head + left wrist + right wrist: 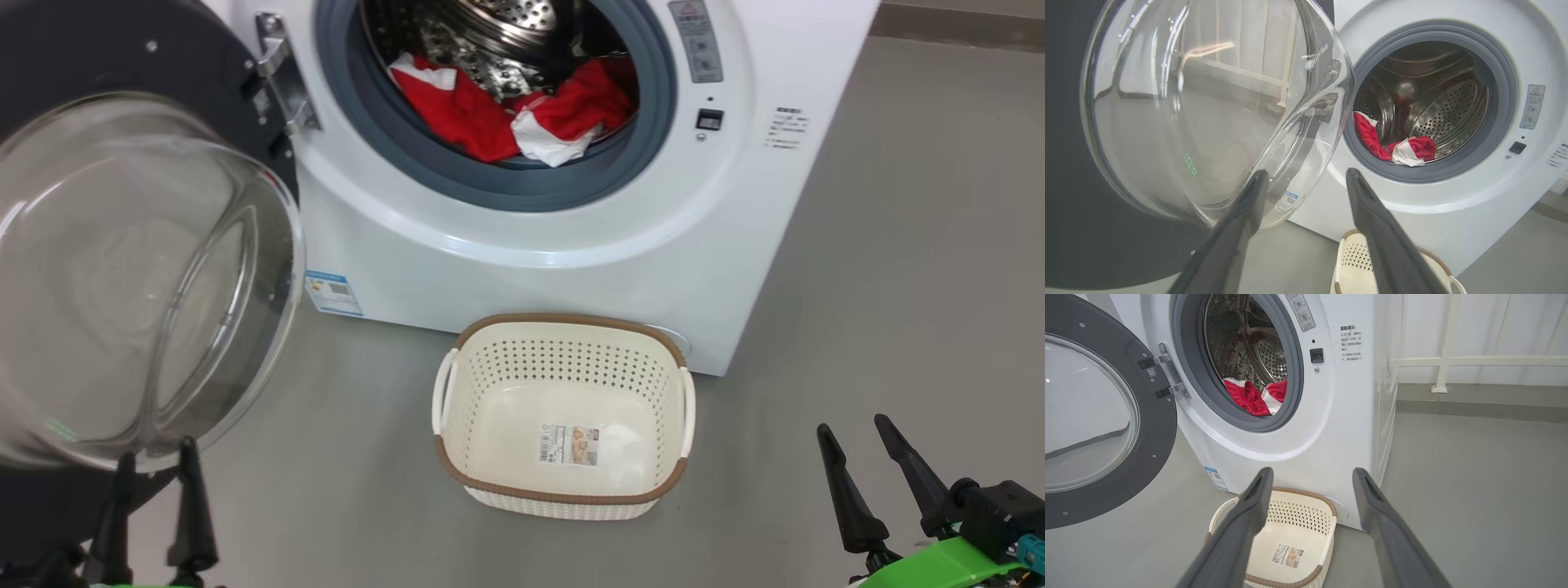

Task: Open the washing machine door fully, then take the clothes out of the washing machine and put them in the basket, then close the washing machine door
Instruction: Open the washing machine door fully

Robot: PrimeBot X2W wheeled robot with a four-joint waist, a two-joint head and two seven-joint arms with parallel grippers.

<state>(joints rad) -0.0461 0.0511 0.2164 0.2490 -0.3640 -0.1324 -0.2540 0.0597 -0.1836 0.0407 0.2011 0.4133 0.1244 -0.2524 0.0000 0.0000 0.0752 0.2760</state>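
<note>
before one washing machine (571,269) stands one basket (563,365).

One washing machine (571,269), with one washing machine door (139,278), one grey rubber ring (506,184) and one steel drum (506,24). Two metal hinge brackets (1167,390) on the door side. One dark square button (709,119) on the front panel; one blue label (333,292) at the lower corner. One basket (563,320), with two white handles (445,388) and one sticker (569,445) on its bottom. One heap of clothes (522,114), red and white, in at least two lumps; number of separate garments impossible to tell. Two pincers: one left pincer (157,453), one right pincer (852,426), two dark fingers (849,498) apiece, four in all.
</note>
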